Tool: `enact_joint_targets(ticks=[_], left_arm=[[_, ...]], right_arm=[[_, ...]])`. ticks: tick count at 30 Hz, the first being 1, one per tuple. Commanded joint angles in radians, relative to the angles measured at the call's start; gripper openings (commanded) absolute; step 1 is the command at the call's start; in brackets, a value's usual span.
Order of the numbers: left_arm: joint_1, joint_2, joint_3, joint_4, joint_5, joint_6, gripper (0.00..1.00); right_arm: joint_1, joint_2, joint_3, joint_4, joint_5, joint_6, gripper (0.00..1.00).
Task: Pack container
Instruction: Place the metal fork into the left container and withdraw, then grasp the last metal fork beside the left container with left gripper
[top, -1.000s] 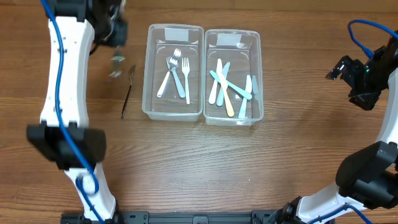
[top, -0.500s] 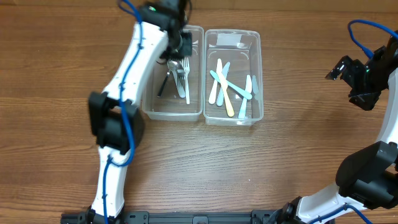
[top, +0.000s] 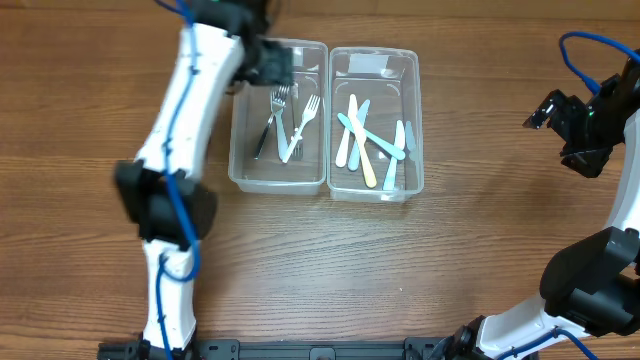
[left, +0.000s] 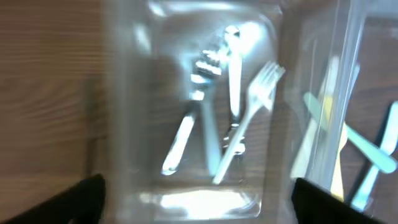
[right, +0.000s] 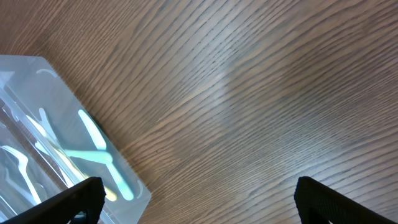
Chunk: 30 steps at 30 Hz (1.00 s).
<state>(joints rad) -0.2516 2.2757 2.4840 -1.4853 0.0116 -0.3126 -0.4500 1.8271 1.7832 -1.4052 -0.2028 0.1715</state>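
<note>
Forks (top: 300, 128) lengthwise in container (top: 278, 188), tines mostly far-side

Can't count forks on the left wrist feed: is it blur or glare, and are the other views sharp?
Left wrist: motion blur, plus glare on the fork container; the forks smear together. Overhead: sharp. Right wrist: table grain crisp.

forks (left: 239, 124) blurred, L gripper (left: 199, 202) tips cropped
</note>
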Motion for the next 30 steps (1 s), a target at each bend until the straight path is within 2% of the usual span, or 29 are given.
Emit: enact_joint_targets(ticks=[1,8,11,14,20,25,28,30], left_arm=[[0.100,-0.106,0.042,-0.049,-0.097,0.049,1.00],[0.237,-0.073,-0.094,-0.072,-0.100,0.194,1.00],[0.259,-0.043,-0.227,-0.006,-0.084,0.193,0.96],[0.256,-0.018,-0.320,0.084,-0.055,0.186,0.85],[0.244,0.045,-0.418,0.230,-0.042,0.117,0.87],[0.242,0.114,-0.453,0.238,-0.027,0.137,0.83],[0.233,0.154,-0.453,0.229,-0.015,0.180,0.75],[0.228,0.166,-0.454,0.220,-0.017,0.180,0.75]], right_arm=[[0.004,-0.009,0.017,0.004,-0.002,0.005,1.00],[0.004,-0.009,0.017,0.008,-0.002,0.005,1.00],[0.004,-0.009,0.017,0.009,-0.002,0.005,1.00],[0.004,-0.009,0.017,0.012,-0.002,0.005,1.00],[0.004,-0.009,0.017,0.007,-0.002,0.005,1.00],[0.004,-0.009,0.017,-0.003,-0.002,0.005,1.00],[0.004,-0.009,0.017,-0.003,-0.002,0.005,1.00],[0.004,-0.009,0.017,-0.003,-0.002,0.005,1.00]])
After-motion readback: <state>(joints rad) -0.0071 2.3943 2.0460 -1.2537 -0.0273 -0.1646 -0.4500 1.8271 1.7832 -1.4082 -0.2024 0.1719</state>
